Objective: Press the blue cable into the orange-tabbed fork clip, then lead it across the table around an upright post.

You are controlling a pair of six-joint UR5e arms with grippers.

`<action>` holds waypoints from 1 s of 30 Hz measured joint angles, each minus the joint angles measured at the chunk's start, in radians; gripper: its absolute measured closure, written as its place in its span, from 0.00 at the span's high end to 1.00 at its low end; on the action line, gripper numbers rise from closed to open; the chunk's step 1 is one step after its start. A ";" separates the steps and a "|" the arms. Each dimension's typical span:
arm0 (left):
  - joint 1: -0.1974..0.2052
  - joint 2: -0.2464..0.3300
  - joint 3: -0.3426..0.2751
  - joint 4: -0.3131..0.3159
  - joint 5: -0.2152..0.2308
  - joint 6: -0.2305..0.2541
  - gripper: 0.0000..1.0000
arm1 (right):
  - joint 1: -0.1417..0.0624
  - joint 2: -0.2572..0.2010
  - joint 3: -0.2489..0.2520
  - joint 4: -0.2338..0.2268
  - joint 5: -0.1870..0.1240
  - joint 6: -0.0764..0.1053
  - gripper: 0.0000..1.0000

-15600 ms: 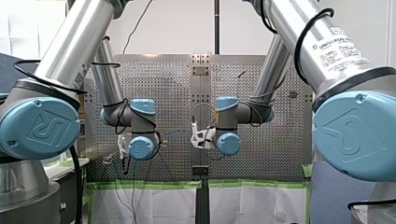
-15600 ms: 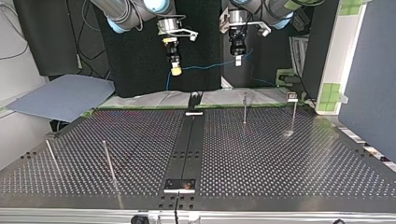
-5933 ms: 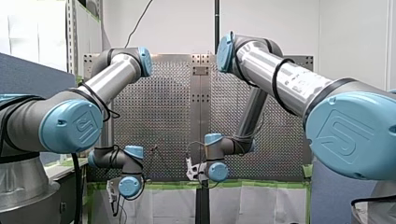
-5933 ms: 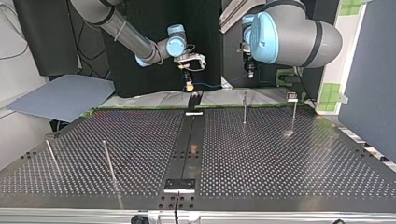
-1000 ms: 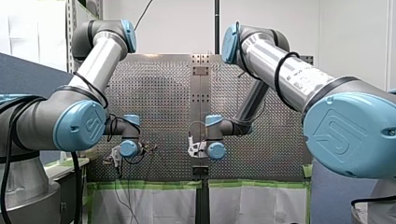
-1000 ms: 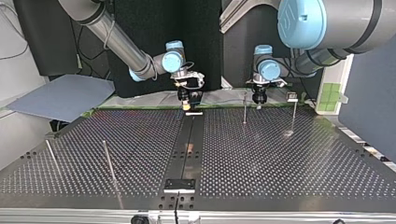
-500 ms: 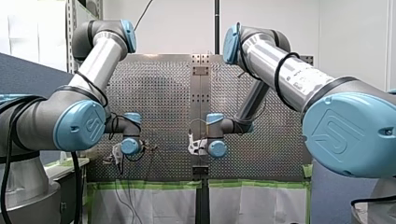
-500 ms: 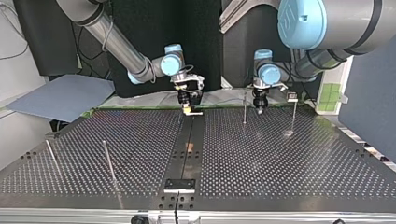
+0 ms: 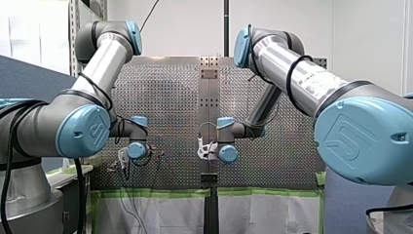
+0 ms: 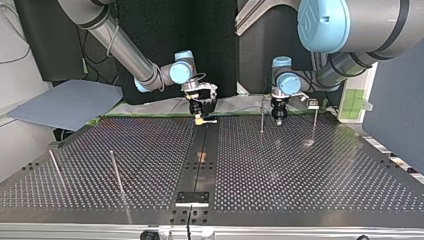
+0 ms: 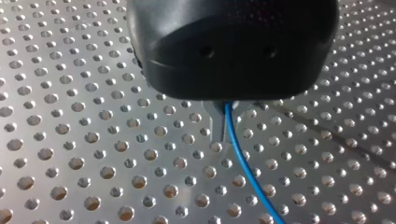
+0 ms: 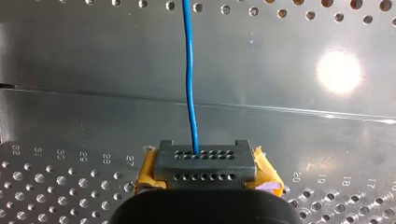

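Blue cable [image 12: 189, 84] leaves my clenched right tool [image 12: 198, 158] straight ahead, just at the fork clip [image 10: 212, 121]; my left tool [image 11: 222, 128] grasps it too.

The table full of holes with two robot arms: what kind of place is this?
Probably a robotics lab: my left arm and my right arm reach over a perforated table with thin upright posts, and a blue cable runs from my left gripper.

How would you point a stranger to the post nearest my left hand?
In the top view, follow the perforated table's far edge right of the dark centre strip to my left hand, holding the blue cable. The upright post stands beside it, toward the strip. Unlike the neighbouring post, it has no block on top.
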 joint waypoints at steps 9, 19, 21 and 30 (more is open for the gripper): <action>0.007 0.000 -0.001 -0.021 -0.017 0.060 0.82 | -0.001 0.000 0.000 0.011 -0.003 0.000 0.00; 0.014 0.000 -0.007 -0.084 -0.057 0.090 1.00 | -0.001 0.000 0.000 0.020 -0.003 0.000 0.00; 0.016 0.000 -0.015 -0.088 -0.046 0.096 1.00 | -0.001 0.000 0.000 0.022 -0.003 0.000 0.00; 0.022 0.000 -0.086 -0.094 0.015 0.124 1.00 | -0.001 0.000 0.000 0.025 -0.003 -0.001 0.00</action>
